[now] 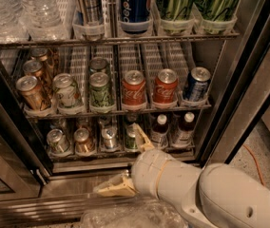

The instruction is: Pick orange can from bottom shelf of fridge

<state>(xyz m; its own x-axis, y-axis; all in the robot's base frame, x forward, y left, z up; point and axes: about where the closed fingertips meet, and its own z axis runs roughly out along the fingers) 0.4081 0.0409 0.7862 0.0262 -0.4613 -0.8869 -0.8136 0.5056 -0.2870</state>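
The fridge [242, 75] stands open in front of me. Its bottom shelf [173, 152] carries a row of small short cans and two brown white-capped bottles [159, 130]. The orange can [83, 141] stands second from the left in that row, upright, copper-orange with a silver lid. My gripper [117, 158] is open and empty, just in front of the bottom shelf and right of the orange can. One cream finger [141, 137] points up in front of the green-labelled can, the other [115, 187] lies low over the steel base panel. It touches no can.
The rack above holds bronze-gold cans [30, 91], green cans [100, 90], two red Coca-Cola cans [134, 89] and a blue can [197, 84]. The top rack has water bottles and tall cans. My white arm [220, 194] fills the lower right. The glass door [2, 175] is at left.
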